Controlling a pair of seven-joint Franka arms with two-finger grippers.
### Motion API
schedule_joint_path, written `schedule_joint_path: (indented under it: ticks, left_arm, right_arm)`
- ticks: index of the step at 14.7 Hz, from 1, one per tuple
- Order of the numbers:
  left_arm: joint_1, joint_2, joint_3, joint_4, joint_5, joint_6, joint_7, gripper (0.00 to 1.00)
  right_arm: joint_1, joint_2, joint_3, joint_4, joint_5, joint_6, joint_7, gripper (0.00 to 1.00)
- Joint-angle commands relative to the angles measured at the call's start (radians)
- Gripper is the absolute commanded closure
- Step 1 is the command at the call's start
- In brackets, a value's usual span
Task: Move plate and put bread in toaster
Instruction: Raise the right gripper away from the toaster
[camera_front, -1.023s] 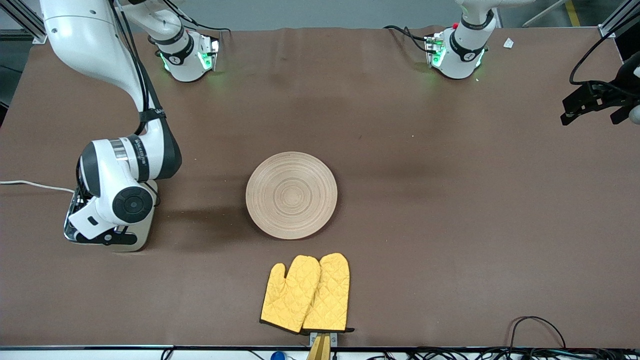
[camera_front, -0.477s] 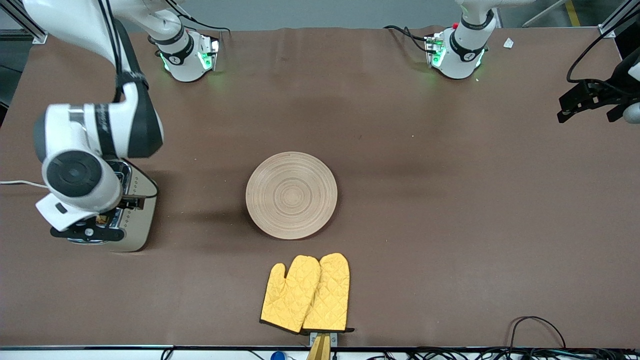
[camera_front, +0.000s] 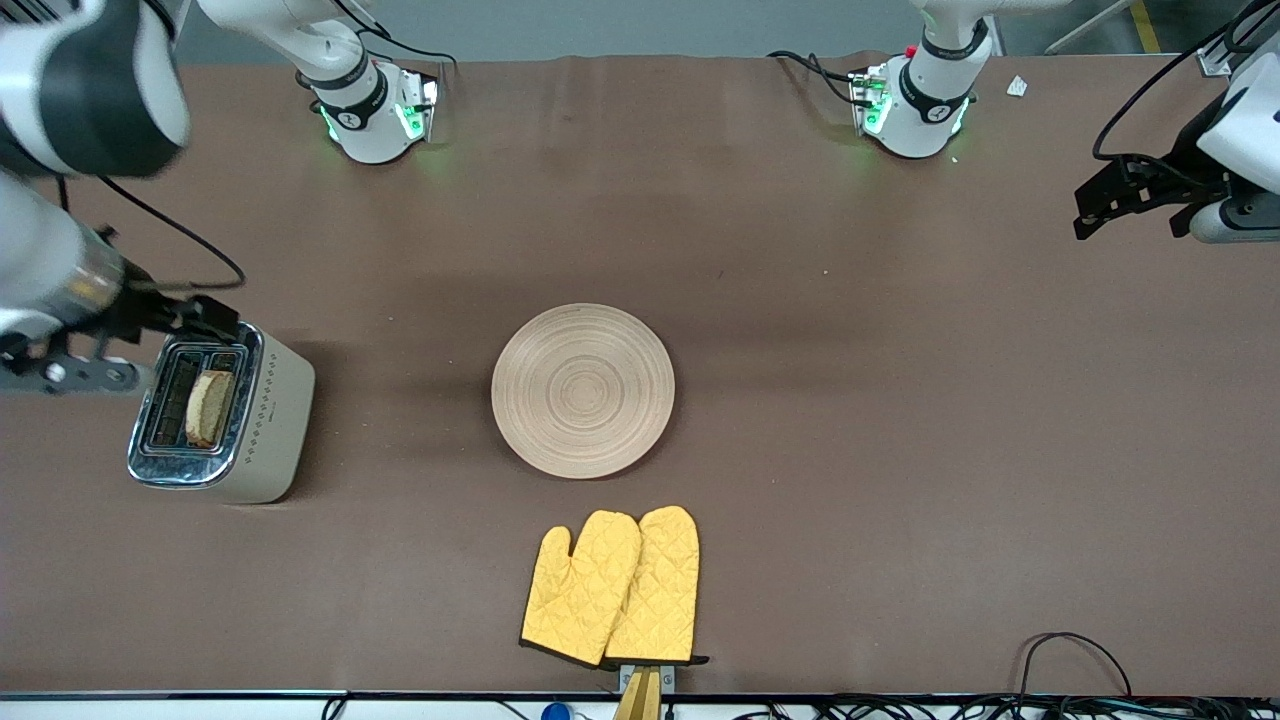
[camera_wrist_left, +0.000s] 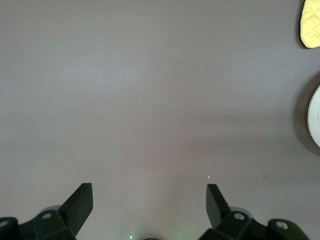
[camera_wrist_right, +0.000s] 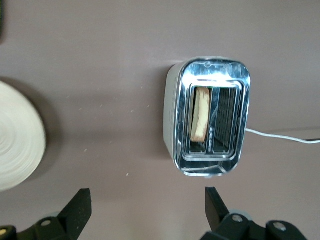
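The bread (camera_front: 209, 407) stands on edge in one slot of the toaster (camera_front: 262, 440), at the right arm's end of the table, its top crust showing above the chrome. I judge it light, soft and crumbly, best pinched gently across its flat faces. My right gripper (camera_wrist_right: 147, 206) hangs above the toaster, fingers apart and empty. My left gripper (camera_wrist_left: 149, 201) waits over bare table, fingers also apart. The plate (camera_front: 583, 390) lies mid-table, stiff and best gripped at its rim.
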Motion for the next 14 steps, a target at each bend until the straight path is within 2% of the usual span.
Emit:
schedule_joint_path:
  ticks: [1, 3, 5, 7, 14]
  left_arm:
    - [0.006, -0.041, -0.003, -0.046, -0.009, 0.020, -0.004, 0.00]
    - [0.007, -0.047, -0.003, -0.055, -0.009, 0.026, -0.003, 0.00]
    - [0.006, -0.043, -0.003, -0.044, -0.009, 0.025, -0.004, 0.00]
    - [0.007, -0.037, -0.001, -0.034, -0.008, 0.025, 0.006, 0.00]
    - [0.009, -0.001, 0.000, 0.023, -0.002, 0.018, 0.011, 0.00]
  right_arm:
    - [-0.079, -0.171, 0.014, -0.134, 0.057, -0.007, -0.129, 0.00]
    - [-0.166, -0.214, 0.039, -0.135, 0.064, -0.064, -0.173, 0.00]
    - [-0.280, -0.226, 0.125, -0.138, 0.067, -0.075, -0.229, 0.00]
    - [-0.325, -0.233, 0.144, -0.167, 0.070, -0.064, -0.238, 0.00]
    - [-0.291, -0.228, 0.142, -0.167, 0.064, -0.011, -0.238, 0.00]
